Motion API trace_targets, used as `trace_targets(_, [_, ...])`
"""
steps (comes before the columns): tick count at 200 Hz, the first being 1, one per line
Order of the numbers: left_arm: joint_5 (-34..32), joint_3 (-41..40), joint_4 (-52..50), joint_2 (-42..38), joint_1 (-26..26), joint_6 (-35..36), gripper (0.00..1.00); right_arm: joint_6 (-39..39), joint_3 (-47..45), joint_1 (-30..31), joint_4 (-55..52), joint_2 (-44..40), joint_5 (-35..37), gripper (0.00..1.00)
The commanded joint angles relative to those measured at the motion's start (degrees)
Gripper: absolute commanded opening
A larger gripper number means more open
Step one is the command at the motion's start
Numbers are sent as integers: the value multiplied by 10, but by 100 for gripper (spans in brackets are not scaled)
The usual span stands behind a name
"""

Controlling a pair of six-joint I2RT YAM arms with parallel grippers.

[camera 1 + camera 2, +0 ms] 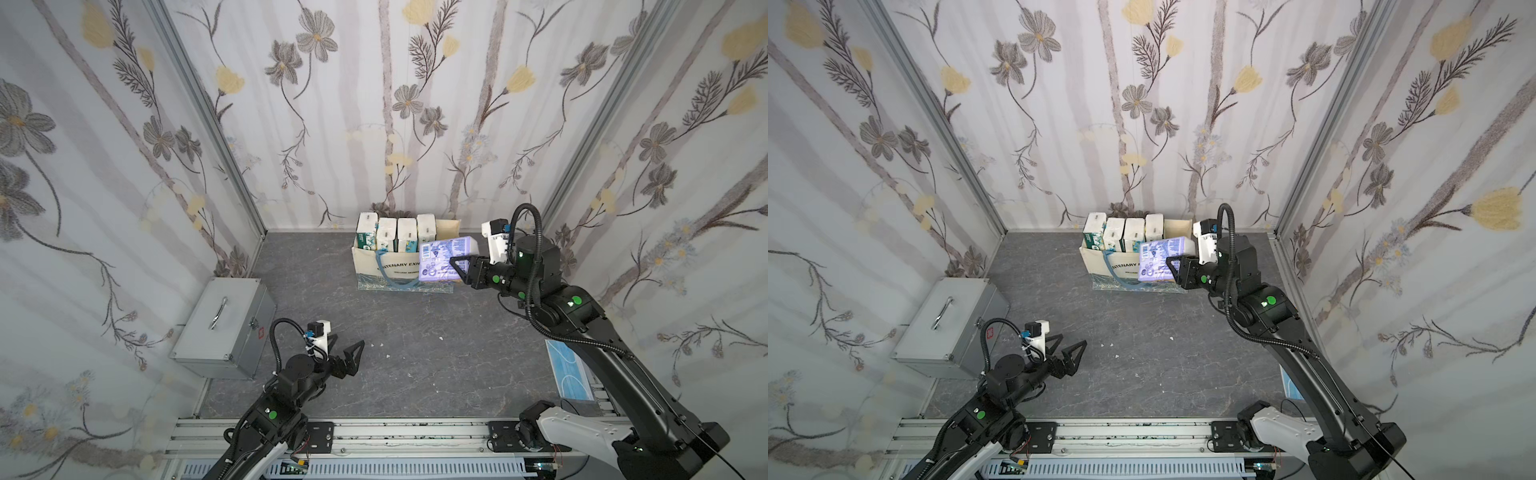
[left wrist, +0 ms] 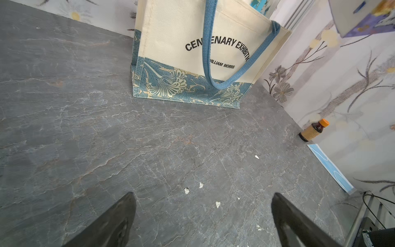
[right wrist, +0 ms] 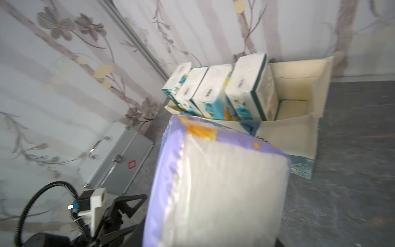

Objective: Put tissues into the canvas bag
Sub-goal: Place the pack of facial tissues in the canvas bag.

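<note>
in both top views our right gripper [image 1: 456,266] grips the lavender tissue pack [image 1: 440,257] lengthwise along the front of the canvas bag [image 1: 372,272]; left wrist: our left gripper [image 2: 203,213] gapes empty, well apart. right wrist: we see the bag's free slot [image 3: 292,108] just beyond the pack.

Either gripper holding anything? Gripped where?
Right gripper holds the lavender plastic-wrapped tissue pack, clamped across its broad faces near the end closest to the right arm. Left gripper is open, empty.

Overhead pair; wrist cameras toward canvas bag [image 2: 181,59]
</note>
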Motion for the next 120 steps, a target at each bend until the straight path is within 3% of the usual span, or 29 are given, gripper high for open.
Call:
trace_targets(1, [3, -3, 38, 3, 0, -9, 100, -61, 79, -9, -152, 25, 142, 48])
trace_targets(47, [3, -4, 35, 2, 0, -12, 100, -89, 228, -29, -183, 121, 210, 49])
trace_targets(120, [14, -7, 45, 11, 0, -25, 100, -103, 365, -39, -188, 239, 227, 49])
